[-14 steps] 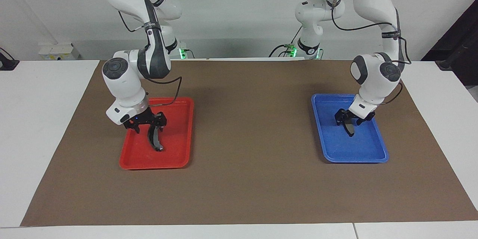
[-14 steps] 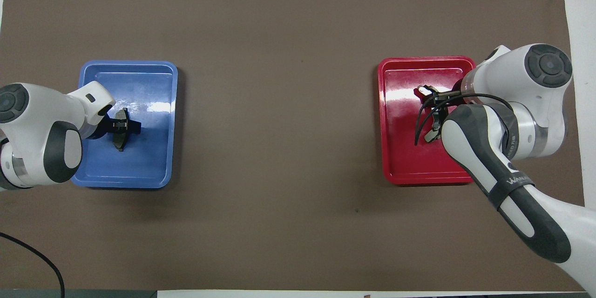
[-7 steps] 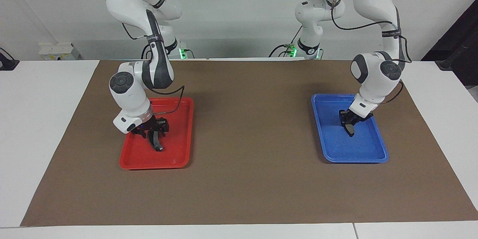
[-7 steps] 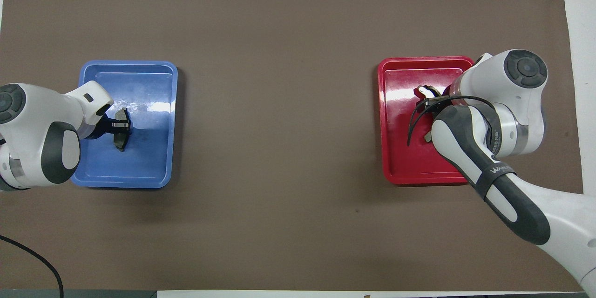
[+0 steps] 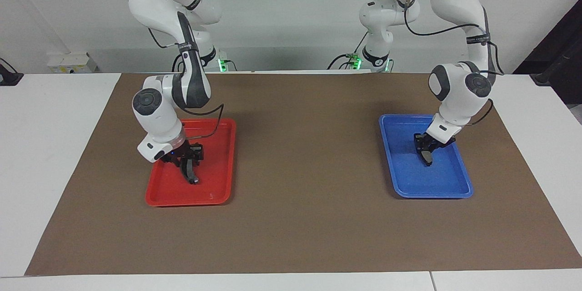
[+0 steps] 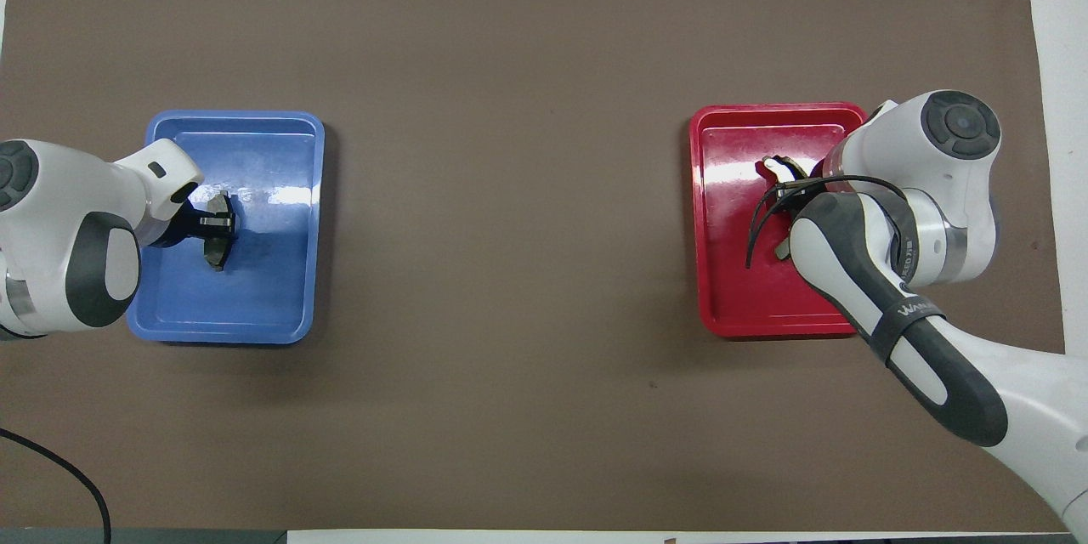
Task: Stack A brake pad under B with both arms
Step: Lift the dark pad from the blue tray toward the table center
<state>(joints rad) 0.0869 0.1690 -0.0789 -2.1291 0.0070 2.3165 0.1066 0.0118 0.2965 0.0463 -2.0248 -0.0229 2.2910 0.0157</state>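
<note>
A brake pad (image 5: 426, 156) lies in blue tray (image 5: 459, 189), near tray middle, gripped by closed left gripper (image 5: 427, 147). Long axis runs toward/away from robots. Slip or tilt risked on lift: grip narrow, near one end.

B (image 5: 188, 172) lies in red tray (image 5: 154, 198), straddled by right gripper (image 5: 185, 160); whether grip is complete cannot be told. Long axis likewise; curve direction unclear. Risk: pad dragged or dropped if lifted early.

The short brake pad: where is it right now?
The short brake pad lies in the blue tray toward the left arm's end of the table, with the left gripper shut on it.
</note>
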